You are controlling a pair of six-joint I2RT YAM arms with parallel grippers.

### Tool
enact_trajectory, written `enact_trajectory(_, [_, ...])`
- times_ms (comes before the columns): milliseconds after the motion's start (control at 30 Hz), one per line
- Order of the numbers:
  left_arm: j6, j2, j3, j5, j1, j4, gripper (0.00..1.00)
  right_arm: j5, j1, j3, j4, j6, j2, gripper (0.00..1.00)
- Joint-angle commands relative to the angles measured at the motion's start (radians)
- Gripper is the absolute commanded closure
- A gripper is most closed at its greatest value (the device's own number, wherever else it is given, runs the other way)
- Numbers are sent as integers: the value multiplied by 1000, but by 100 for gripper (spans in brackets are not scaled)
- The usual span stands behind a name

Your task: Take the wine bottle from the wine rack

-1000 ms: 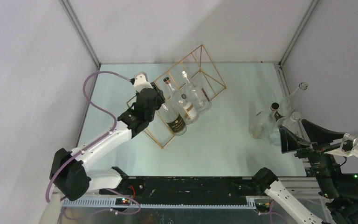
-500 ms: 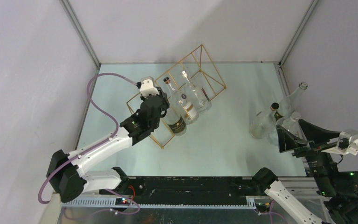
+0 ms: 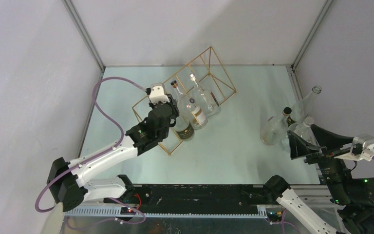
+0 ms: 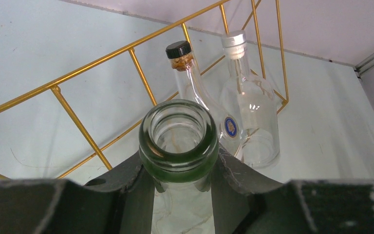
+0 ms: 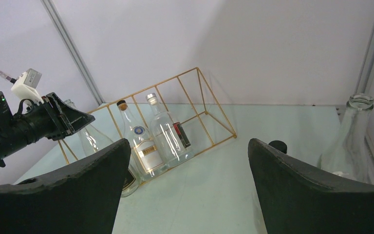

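Left wrist view: left gripper [image 4: 182, 171] fingers [image 4: 131, 181] pinch the bottle [image 4: 178, 134] neck under its green lip, bottom centre; rack [image 4: 54, 89] wires behind. Right gripper [image 5: 189, 146] spread, empty.

In the upper middle of the top view we find the wine rack [image 3: 223, 69] on the table [image 3: 233, 146], with three bottles lying side by side in it, necks toward the upper left. The left gripper [image 4: 180, 179] sits around the neck of the leftmost wine bottle [image 3: 183, 127]. The stoppered bottle [image 3: 197, 113] lies to its right, then the screw-cap bottle [image 3: 212, 105]. At the right edge, standing bottles [image 3: 274, 130] cluster well apart from the rack, just above the right gripper [image 5: 187, 151].
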Motion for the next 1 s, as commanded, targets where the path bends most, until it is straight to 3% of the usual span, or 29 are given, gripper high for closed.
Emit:
enact_trajectory(0, [46, -55, 67, -89, -23, 70, 100, -10, 2, 0, 23, 2, 29, 7])
enact_trajectory(500, [138, 0, 157, -103, -133, 5, 100, -10, 1, 0, 21, -1, 35, 7])
enact_trajectory(967, [110, 83, 229, -79, -234, -39, 100, -1, 1, 0, 9, 5, 26, 7])
